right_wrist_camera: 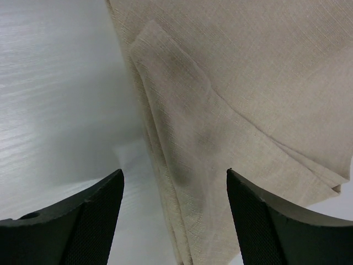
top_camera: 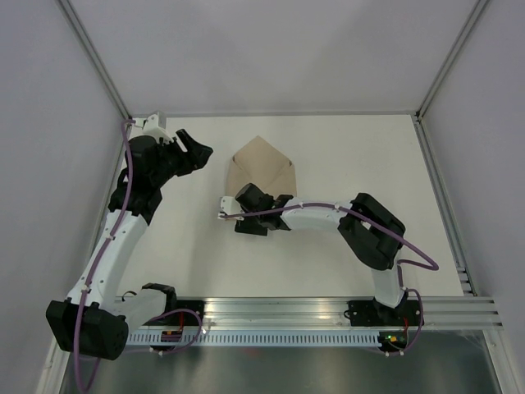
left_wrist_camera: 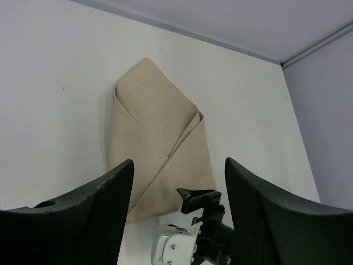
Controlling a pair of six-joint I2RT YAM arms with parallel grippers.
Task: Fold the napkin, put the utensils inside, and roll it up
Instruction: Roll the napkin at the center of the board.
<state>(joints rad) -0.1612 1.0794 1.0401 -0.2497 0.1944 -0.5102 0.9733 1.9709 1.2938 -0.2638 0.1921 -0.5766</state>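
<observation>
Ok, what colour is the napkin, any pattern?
The napkin is plain tan-beige, unpatterned; the right wrist view shows it best.

White table, pale grey walls

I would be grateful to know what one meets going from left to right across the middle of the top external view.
left tool → napkin → right arm's dark elbow joint
</observation>
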